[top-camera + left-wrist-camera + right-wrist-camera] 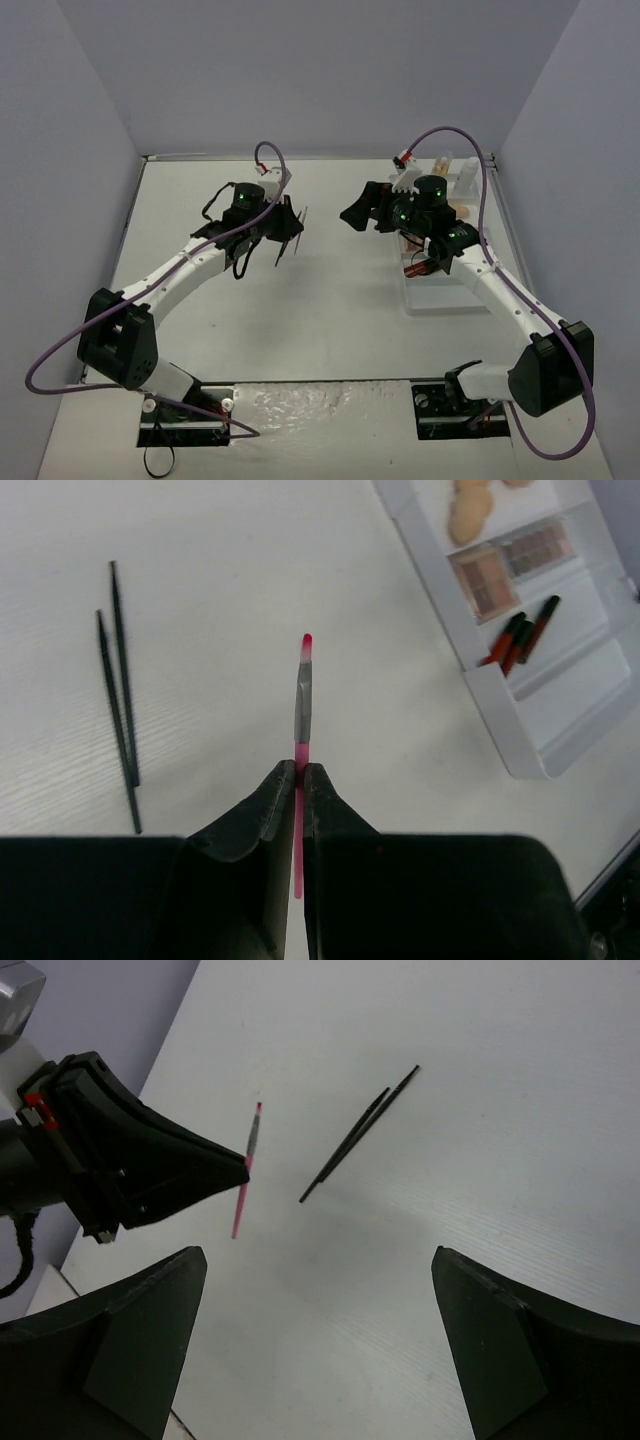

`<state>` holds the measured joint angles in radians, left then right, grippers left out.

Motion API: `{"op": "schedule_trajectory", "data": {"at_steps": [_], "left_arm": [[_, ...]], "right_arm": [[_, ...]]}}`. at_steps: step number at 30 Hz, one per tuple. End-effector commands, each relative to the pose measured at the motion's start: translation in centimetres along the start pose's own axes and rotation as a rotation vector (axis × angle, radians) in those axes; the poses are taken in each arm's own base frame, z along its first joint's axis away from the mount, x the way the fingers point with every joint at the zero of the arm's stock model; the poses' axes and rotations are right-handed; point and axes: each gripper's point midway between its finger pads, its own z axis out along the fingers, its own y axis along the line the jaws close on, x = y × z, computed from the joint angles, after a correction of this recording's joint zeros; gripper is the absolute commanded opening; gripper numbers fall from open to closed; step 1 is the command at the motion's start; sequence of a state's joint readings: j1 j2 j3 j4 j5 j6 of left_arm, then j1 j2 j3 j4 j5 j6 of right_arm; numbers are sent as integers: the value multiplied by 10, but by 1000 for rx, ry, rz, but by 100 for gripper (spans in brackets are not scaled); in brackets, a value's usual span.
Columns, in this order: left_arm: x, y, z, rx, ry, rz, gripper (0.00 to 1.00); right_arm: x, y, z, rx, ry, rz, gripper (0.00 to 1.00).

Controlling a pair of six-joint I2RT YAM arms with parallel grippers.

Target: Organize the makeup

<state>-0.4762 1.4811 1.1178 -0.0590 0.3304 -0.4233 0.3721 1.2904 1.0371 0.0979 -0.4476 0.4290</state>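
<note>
Now, left gripper pinched tight on a pink brush at frame centre, two black brushes lying upper left, right gripper spread wide, empty.

The right gripper keeps its two dark fingers far apart above the white table, and the left gripper pinches a thin pink brush near two thin black brushes lying close together.
</note>
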Motion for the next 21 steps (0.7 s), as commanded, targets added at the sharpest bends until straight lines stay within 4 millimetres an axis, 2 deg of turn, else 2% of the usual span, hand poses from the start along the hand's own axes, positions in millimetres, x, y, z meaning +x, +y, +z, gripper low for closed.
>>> {"op": "schedule_trajectory", "data": {"at_steps": [1,9,21], "left_arm": [[-55,-69,-23,236,-199,169,0],[-68,-109,-35,347,-247,188,0],[-71,-136,-32,429,-265,169,0]], "right_arm": [[-37,37,7,-122,-107,20,89],[-36,42,18,-121,-119,53,73],[-25,44,28,-139,-107,91,56]]}}
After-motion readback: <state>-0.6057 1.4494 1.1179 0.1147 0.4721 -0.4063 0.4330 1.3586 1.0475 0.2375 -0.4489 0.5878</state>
